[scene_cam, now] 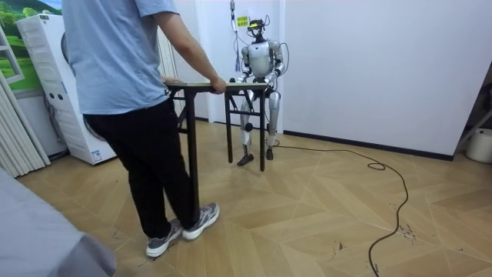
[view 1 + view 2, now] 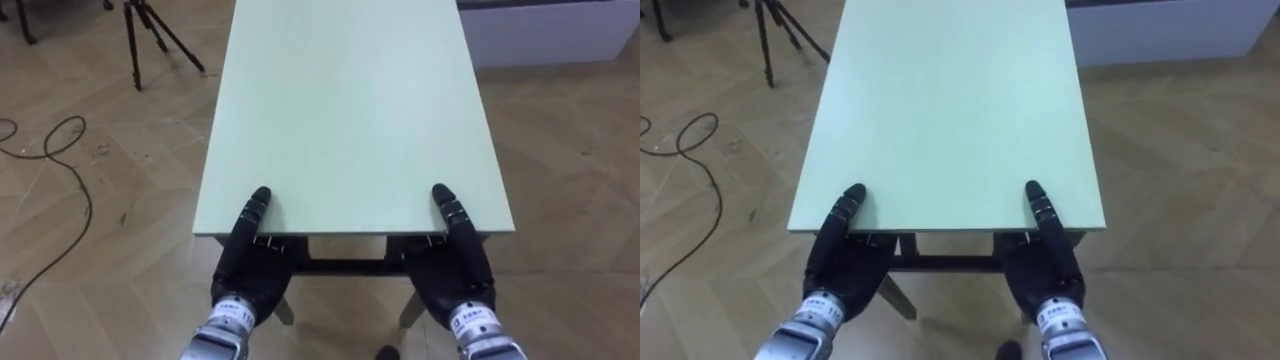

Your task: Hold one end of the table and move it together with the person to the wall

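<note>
The worktop (image 2: 340, 100) runs straight out ahead of my fingers, and its near short edge sits right in my grip. It's a smooth, matte, pale green rectangular slab, thin at the edge. My left hand (image 2: 250, 270) has the corner on that side and my right hand (image 2: 455, 270) has the other. On each one the thumb lies flat on top and the rest of the fingers hook under the edge, so the slab is pinched between them. How far they curl underneath I can't tell.

Just below my fingers there's a dark crossbar (image 2: 345, 265) of the frame.

From the room view you get what my eyes miss. A person (image 1: 131, 77) stands at the end farthest from my fingers, gripping that edge with a hand (image 1: 217, 85). The slab stands on tall, thin, dark legs (image 1: 231, 127), and I'm standing upright at my end, close to a plain white wall (image 1: 369, 69).

Out past my left fingers there's herringbone wood floor (image 2: 560, 150) with a black cable (image 2: 70, 170) looping over it, and a dark tripod (image 2: 140, 35) further up. Behind the person is a boxy white appliance (image 1: 58, 85).
</note>
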Robot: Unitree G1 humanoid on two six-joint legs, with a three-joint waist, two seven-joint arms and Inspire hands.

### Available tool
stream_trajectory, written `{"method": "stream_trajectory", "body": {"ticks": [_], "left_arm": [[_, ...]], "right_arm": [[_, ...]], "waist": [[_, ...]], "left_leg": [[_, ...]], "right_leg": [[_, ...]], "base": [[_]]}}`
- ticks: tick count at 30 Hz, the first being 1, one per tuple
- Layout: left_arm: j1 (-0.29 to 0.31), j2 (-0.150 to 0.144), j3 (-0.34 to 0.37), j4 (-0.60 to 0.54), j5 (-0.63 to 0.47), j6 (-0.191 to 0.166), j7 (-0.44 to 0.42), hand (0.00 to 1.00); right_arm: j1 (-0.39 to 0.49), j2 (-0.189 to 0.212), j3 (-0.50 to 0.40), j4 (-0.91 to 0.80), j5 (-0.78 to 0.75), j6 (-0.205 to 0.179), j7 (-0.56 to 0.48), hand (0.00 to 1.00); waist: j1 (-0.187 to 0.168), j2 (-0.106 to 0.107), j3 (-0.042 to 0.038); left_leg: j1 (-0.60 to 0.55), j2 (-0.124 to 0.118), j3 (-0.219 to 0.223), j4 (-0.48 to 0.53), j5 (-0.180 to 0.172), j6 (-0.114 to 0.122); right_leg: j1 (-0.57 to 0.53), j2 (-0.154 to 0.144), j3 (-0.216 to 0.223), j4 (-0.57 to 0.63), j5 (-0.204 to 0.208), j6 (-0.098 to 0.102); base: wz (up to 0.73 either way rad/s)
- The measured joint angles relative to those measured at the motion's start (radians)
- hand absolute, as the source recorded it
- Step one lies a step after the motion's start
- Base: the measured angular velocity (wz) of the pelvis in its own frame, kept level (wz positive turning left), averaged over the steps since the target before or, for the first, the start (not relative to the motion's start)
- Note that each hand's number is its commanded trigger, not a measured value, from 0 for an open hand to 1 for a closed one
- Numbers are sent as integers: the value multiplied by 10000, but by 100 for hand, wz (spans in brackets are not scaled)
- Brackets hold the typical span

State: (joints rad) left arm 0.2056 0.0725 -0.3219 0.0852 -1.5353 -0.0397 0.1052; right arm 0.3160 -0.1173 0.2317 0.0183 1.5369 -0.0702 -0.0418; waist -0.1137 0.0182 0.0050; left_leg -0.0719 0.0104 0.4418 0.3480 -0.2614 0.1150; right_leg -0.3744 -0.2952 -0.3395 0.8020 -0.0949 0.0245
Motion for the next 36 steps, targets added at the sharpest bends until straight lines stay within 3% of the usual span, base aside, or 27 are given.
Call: {"method": "stream_trajectory", "body": {"ticks": [2, 5, 7, 9, 10, 11, 13, 15, 17, 20, 23, 25, 28, 29, 30, 31, 32, 33, 34, 35, 36], "left_arm": [[65, 73, 0, -39, 8, -1, -5, 100], [163, 155, 34, -72, 51, 6, -31, 100], [215, 157, 41, -158, 51, 7, -30, 100], [390, 133, 35, -271, 82, 16, -23, 100], [475, 220, 20, -465, 105, 16, -22, 100], [479, 441, 14, -634, 106, 16, -25, 100], [483, 499, 21, -732, 99, -57, -24, 100], [485, 529, 47, -777, 91, -115, -20, 100], [465, 609, 58, -898, 104, -270, -62, 100], [309, 600, 163, -914, 215, -377, -6, 100], [353, 569, 104, -905, 342, -553, -4, 100], [354, 616, 36, -905, 350, -646, -4, 100], [408, 619, -143, -861, 353, -745, -3, 100], [415, 620, -152, -851, 345, -744, -1, 100], [416, 619, -150, -851, 347, -745, -1, 100], [414, 612, -146, -851, 354, -773, -4, 100], [434, 574, -137, -790, 341, -781, -38, 100], [457, 524, -135, -670, 336, -787, -122, 100], [539, 395, -90, -502, 261, -792, -241, 100], [668, 303, -108, -463, 228, -792, -273, 100], [794, 240, -110, -462, 239, -791, -319, 100]], "right_arm": [[-4, -22, 52, 1, 35, 28, -4, 100], [-9, -55, 182, 1, 15, -20, -34, 100], [-65, -38, 194, -28, -19, -38, -34, 100], [-42, -89, 215, -27, -18, -29, -34, 100], [-24, -38, 243, -32, -17, -38, -5, 100], [-22, 2, 258, -54, -15, -48, 27, 100], [-64, -41, 323, -109, -28, -80, 38, 100], [-116, 32, 408, -111, -4, -120, 26, 100], [-209, 129, 457, -114, -17, -125, 22, 100], [-365, 278, 549, -112, -10, -148, -42, 100], [-326, 360, 611, -40, 33, -214, -50, 100], [-299, 356, 616, -25, 185, -220, -50, 100], [-286, 326, 618, 35, 200, -220, -50, 100], [-280, 321, 618, 43, 268, -223, -51, 100], [-279, 329, 622, 43, 272, -225, -51, 100], [-297, 335, 627, 42, 258, -225, -50, 100], [-299, 316, 611, 46, 161, -229, -46, 100], [-299, 314, 610, 94, 131, -230, -46, 100], [-291, 289, 616, 161, 130, -231, -47, 100], [-271, 112, 633, 162, 129, -224, -48, 100], [-267, 32, 685, 160, 67, -200, -47, 100]], "waist": [[174, -24, 19], [206, -180, 60], [266, -259, 113], [256, -256, 109], [251, -330, 104], [250, -561, 114], [408, -684, 129], [845, -604, 96], [960, -708, 82], [937, -1017, 97], [1175, -920, 97], [1309, -913, 102], [1370, -711, 109], [1437, -616, 115], [1470, -603, 114], [1560, -605, 114], [1490, -571, 127], [1499, -556, 136], [1572, -456, 141], [1560, -302, 165], [1490, -210, 218]], "left_leg": [[-47, -15, 196, -136, 156, 72], [-269, -61, 277, -63, 286, 148], [-520, -41, 378, 41, 373, 188], [-677, 137, 591, 45, 451, 173], [-761, 355, 1087, -30, 546, 138], [-863, 351, 1467, -128, 719, 159], [-1156, 364, 1671, 4, 962, 170], [-1589, 689, 1741, -31, 1225, 135], [-1822, 861, 1869, -289, 1565, 221], [-2224, 939, 1958, -233, 1937, 386], [-2359, 1465, 1852, -294, 2325, 172], [-2425, 1763, 1798, -346, 2559, 4], [-2492, 2005, 1581, -573, 3117, 45], [-2485, 2031, 1424, -820, 3446, -161], [-2495, 1995, 1249, -1009, 3676, -475], [-2538, 1899, 729, -1354, 4279, -1353], [-2653, 1871, 118, -983, 4346, -1707], [-2664, 1876, -50, -450, 4023, -1644], [-2661, 1935, -371, 924, 3069, -1377], [-2643, 2065, -680, 2410, 2215, -1274], [-2560, 2183, -904, 3798, 1687, -1330]], "right_leg": [[520, -175, 383, 1288, -362, 191], [1344, -347, 659, 2278, -142, 276], [1342, -330, 784, 2249, -203, 383], [1281, -62, 861, 2007, -266, 479], [1336, 9, 877, 1886, -495, 676], [1562, -91, 918, 1827, -764, 730], [2025, -96, 861, 890, -1583, 797], [2241, 518, 672, -793, -2095, 733], [2718, 945, 630, -2075, -2390, 571], [2993, 1104, 731, -2936, -2864, 388], [2864, 1788, 653, -3581, -2474, -44], [2856, 2142, 611, -3841, -2258, -190], [2849, 2687, 529, -4084, -1918, -530], [2802, 2857, 528, -4176, -1760, -753], [2761, 2904, 521, -4269, -1639, -829], [2668, 2926, 431, -4508, -1359, -1014], [2687, 2875, 319, -4787, -1140, -1161], [2709, 2844, 311, -4797, -1102, -1211], [2719, 2821, 319, -4736, -1085, -1301], [2700, 2858, 329, -4717, -1039, -1385], [2666, 2863, 288, -4660, -1010, -1442]], "base": [[-22], [-9], [-6], [3], [10], [6], [-20], [-51], [-18], [8], [-16], [-12], [-2], [0], [-5], [0], [0], [6], [0], [0], [4]]}}
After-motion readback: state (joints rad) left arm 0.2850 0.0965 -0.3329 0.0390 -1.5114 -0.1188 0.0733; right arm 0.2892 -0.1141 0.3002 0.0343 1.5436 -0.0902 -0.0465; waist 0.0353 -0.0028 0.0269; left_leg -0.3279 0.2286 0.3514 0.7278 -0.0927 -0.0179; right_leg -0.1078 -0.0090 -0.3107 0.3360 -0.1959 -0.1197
